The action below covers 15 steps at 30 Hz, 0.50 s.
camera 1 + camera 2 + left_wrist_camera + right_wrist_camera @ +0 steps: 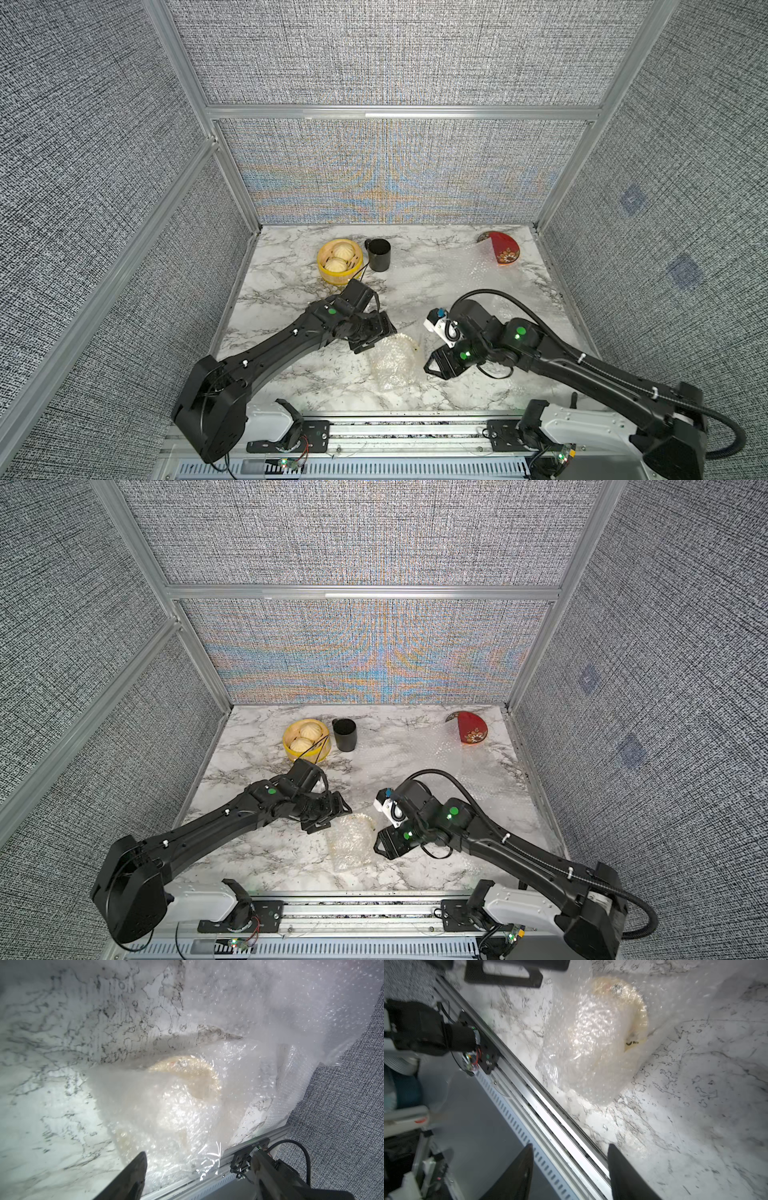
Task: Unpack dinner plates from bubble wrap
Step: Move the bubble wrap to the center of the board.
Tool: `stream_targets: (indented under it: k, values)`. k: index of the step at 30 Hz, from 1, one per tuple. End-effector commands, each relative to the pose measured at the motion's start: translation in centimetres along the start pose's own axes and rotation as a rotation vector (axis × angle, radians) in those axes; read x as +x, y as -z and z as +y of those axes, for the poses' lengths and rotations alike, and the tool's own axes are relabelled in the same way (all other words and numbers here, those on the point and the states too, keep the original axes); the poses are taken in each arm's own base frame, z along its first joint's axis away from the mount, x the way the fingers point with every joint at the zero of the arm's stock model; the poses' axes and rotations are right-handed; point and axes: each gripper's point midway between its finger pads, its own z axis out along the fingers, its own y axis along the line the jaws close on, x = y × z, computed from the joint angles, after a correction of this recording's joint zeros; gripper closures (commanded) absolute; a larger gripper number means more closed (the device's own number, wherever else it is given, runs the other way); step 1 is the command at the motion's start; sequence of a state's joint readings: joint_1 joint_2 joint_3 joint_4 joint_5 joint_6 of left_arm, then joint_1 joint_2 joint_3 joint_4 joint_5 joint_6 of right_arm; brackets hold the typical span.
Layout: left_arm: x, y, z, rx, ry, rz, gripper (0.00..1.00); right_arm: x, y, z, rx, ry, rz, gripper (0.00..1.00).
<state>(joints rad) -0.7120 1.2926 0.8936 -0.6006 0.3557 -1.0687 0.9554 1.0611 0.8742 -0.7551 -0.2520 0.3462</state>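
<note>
Front centre of tabletop (324, 386), between both arms: cream plate (205, 1072) bundled in bubble wrap (392, 361). Wrap likely light, soft, slippery; plate fragile. Pinch loose film edge. Left jaws wide apart, right jaws partly apart, both empty.

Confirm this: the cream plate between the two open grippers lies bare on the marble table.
Not bare: the cream plate between the open left gripper and right gripper lies on the marble table wrapped in bubble wrap; the right wrist view shows it.

wrapped plate (392, 359) front-centre | basket (338, 262) back-left | cup (379, 254) beside basket | plate (505, 249) back-right
</note>
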Motion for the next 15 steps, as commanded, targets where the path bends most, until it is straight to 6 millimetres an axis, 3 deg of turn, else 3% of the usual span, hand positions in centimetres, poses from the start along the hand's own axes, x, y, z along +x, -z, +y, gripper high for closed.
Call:
stream_targets:
  k: [1, 8, 15]
  values:
    - [1.3, 0.6, 3.0, -0.09, 0.026, 0.013, 0.22, 0.0, 0.0, -1.5, 0.158, 0.224, -0.06, 0.41]
    - [3.0, 0.1, 5.7, -0.071, 0.102, 0.018, 0.22, -1.3, -2.6, 0.0, 0.294, 0.523, -0.054, 0.43]
    - [3.3, -1.0, 6.3, -0.067, 0.12, 0.03, 0.22, -2.7, -5.4, 1.7, 0.303, 0.635, -0.031, 0.46]
